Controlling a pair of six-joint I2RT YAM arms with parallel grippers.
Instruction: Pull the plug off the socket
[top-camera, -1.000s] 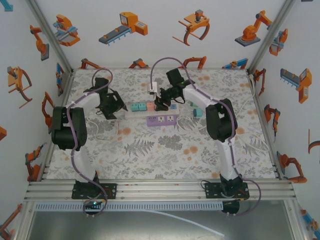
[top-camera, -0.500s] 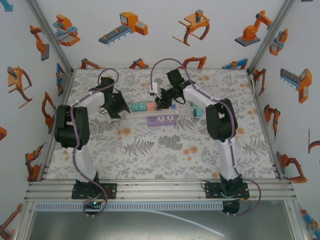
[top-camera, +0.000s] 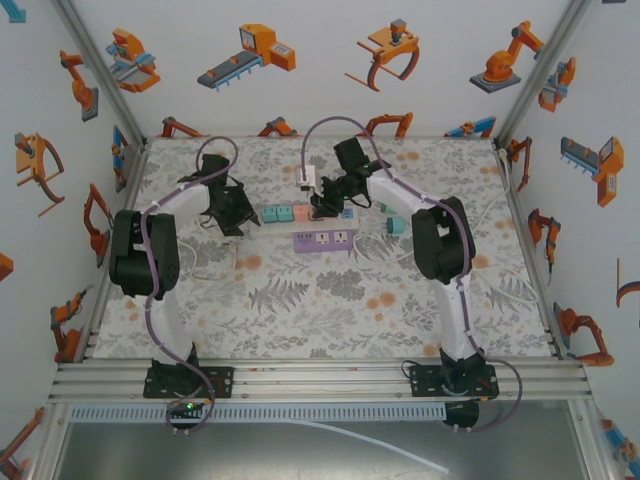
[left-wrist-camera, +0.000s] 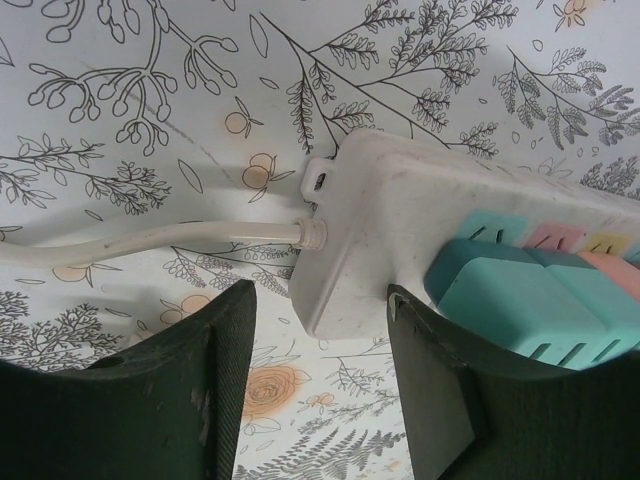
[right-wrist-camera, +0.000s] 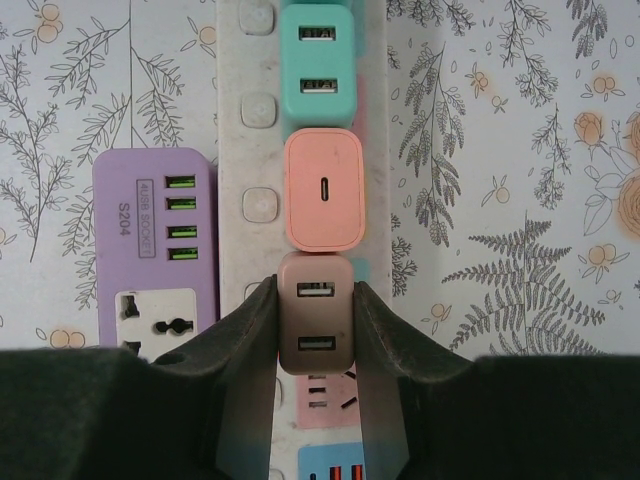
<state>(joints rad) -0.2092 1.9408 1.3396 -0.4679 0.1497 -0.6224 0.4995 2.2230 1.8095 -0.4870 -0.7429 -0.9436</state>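
Legible print sits on the purple socket block (right-wrist-camera: 155, 250), which lies just beside the white power strip (right-wrist-camera: 255, 100). It reads "S204" in large characters, with "4USB SOCKET" in smaller type next to its column of four green USB ports. Both run sideways in the right wrist view.

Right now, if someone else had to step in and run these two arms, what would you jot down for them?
Handover note:
The right pincer is shut on the brown plug, which looks fully seated in the white power strip, in line with a pink plug and a teal plug.
The left pincer is open, its fingers either side of the strip's end where the cable enters; one finger stands clear of it.
Done: plug gripped.
Left: brace the strip, probably, then pull the plug straight out.
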